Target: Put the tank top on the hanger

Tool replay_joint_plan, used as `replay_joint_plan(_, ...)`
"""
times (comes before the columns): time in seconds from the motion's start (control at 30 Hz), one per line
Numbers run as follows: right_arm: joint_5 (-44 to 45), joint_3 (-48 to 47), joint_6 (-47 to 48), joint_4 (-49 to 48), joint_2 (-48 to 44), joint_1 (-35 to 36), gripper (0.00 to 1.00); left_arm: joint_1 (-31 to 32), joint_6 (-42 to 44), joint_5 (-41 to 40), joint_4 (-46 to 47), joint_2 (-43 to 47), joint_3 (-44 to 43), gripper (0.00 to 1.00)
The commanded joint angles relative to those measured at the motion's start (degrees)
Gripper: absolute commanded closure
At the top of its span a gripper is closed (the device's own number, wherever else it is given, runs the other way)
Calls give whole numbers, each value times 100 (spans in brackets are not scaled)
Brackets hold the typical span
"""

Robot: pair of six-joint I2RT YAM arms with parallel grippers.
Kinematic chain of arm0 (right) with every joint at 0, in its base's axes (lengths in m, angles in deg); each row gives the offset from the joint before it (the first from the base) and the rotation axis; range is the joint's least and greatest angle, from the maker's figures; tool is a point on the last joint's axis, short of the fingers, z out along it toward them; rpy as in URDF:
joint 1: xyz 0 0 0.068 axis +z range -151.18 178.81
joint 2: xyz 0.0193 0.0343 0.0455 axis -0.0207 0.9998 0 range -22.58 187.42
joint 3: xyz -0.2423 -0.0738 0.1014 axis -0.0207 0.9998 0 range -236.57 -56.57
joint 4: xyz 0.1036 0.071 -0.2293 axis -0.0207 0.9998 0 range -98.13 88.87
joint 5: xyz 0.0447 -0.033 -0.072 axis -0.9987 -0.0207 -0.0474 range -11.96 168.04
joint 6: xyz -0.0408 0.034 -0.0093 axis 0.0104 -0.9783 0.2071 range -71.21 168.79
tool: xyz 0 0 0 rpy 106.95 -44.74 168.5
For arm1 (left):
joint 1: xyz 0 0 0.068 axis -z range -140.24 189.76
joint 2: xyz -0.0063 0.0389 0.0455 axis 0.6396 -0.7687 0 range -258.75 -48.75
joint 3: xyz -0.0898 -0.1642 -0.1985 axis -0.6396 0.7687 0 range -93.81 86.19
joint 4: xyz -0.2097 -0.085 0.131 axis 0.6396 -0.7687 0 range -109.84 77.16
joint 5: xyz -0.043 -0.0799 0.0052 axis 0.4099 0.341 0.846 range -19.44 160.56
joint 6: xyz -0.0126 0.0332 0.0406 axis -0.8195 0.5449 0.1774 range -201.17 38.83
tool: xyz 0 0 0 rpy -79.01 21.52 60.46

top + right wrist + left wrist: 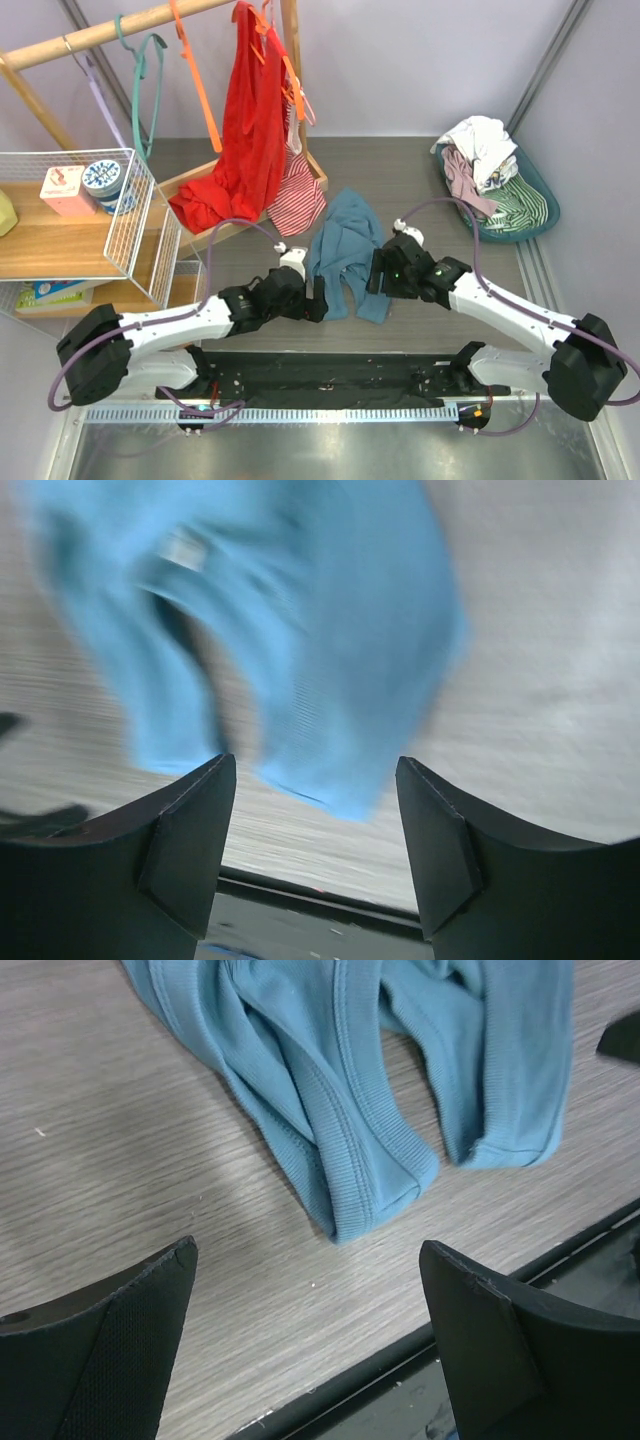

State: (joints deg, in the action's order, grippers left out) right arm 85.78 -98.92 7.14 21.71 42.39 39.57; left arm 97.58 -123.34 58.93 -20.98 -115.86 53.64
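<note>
By my reading nothing was done yet: the tank top [345, 245] lay crumpled on the table [420, 180] between my arms, and the hanger [205, 110] hung bare on the rail [100, 35]. The left gripper [308, 1250] and right gripper [315, 763] stood spread, pinching nothing. The teal basin [545, 215] held laundry [485, 160]; the wire basket [140, 240] held a pink box [62, 190] and a tin [103, 180]

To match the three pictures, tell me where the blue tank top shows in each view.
Top external: tank top mid-picture, lying crumpled on the table.
Left wrist: tank top across the upper edge, two strap loops reaching toward the middle.
Right wrist: tank top upper middle, blurred.
Shared landmark: the dark strip along the table's near edge, below the top in every view.
</note>
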Motion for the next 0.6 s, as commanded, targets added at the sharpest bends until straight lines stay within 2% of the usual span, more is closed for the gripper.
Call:
replay_joint_plan(0.0, 376, 341, -475, 303, -72, 56, 30, 62, -98, 100, 515, -398, -120, 9)
replay_joint_plan(0.2, 315, 535, -529, 13, 296, 152, 30, 63, -203, 171, 1042, -776, -14, 9)
replay_joint_plan(0.37, 253, 517, -590, -260, 604, 284, 31, 62, -230, 197, 1333, -1128, -84, 13)
replay_joint_plan(0.5, 306, 534, -625, -400, 798, 346, 31, 71, -256, 293, 1359, -1524, -198, 21)
replay_joint_plan(0.57, 332, 587, -651, -453, 851, 363, 31, 71, -256, 364, 1412, -1682, -233, 28)
